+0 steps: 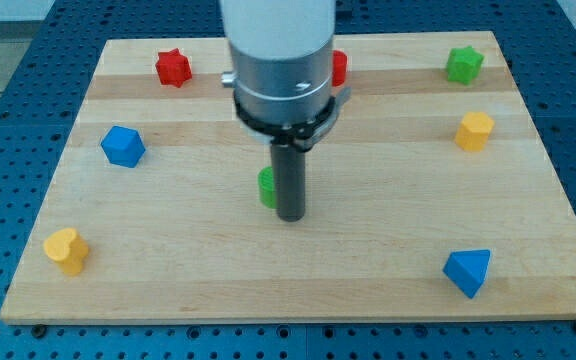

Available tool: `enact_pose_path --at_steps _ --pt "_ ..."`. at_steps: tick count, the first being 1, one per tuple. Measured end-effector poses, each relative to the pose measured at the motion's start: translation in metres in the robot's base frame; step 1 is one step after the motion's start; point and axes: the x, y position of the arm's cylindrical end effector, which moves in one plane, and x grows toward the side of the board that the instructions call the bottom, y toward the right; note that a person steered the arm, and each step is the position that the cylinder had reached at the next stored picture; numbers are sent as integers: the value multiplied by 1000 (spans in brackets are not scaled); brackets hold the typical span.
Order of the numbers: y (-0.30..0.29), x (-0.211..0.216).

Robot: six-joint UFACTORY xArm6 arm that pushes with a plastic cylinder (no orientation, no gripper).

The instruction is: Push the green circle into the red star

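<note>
camera view: green circle (266, 187) mostly hidden behind my tip (290, 216), no claw visible, its state untellable

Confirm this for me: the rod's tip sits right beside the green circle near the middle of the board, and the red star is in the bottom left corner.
Not quite. The red star is near the view's top left, not the bottom left; the bottom left corner holds a yellow block. The rest stands: the camera view shows my tip right beside the green circle, on its right, near the middle of the board.
</note>
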Motion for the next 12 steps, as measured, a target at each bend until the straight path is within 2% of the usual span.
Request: enact_pose_path --at_steps 2,3,4,5,7,10,12 --pt "-10 -37" --pt "-29 -5" --pt "-79 -56" --pt "-67 -85" --pt "-34 -87" --pt "-29 -131" --pt "-130 -197"
